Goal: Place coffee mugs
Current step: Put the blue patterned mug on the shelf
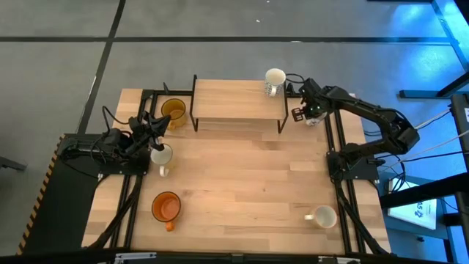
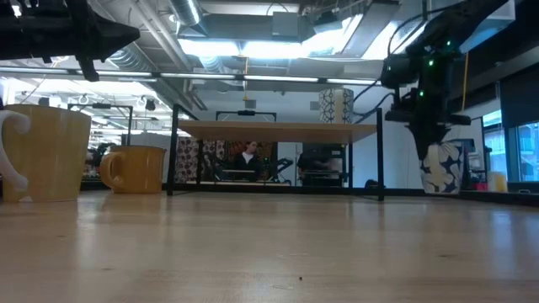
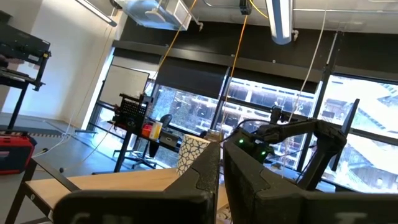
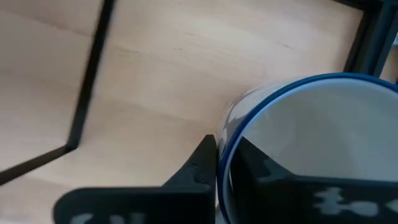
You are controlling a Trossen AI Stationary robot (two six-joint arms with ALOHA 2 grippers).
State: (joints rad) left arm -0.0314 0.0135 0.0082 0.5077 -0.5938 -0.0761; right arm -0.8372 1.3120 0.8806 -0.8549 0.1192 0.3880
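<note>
My right gripper (image 1: 308, 113) hangs off the wooden rack's (image 1: 238, 100) right end, shut on a white mug with a blue rim and dark pattern (image 2: 441, 167). A patterned mug (image 1: 275, 78) stands on the rack's right far corner. My left gripper (image 1: 155, 127) is shut, holds nothing and sits raised at the table's left side, between the amber mug (image 1: 174, 111) and a white mug (image 1: 161, 155). The orange mug (image 1: 166, 207) and another white mug (image 1: 323, 216) stand near the table's near edge. My right gripper (image 4: 227, 165) pinches the mug's wall at the blue rim (image 4: 225, 144), one finger inside the cup and one outside. It comes from above, pointing down. The mug hangs upright below the fingers (image 2: 425, 135). Whether its base rests on the table, I cannot tell.
The rack has black metal legs (image 1: 282, 117) and open space beneath its top. Black frame rails (image 1: 338, 147) run along both table sides by the arm bases. Bare tabletop (image 1: 242, 183) lies in the middle. A person sits in the room beyond (image 2: 248, 157).
</note>
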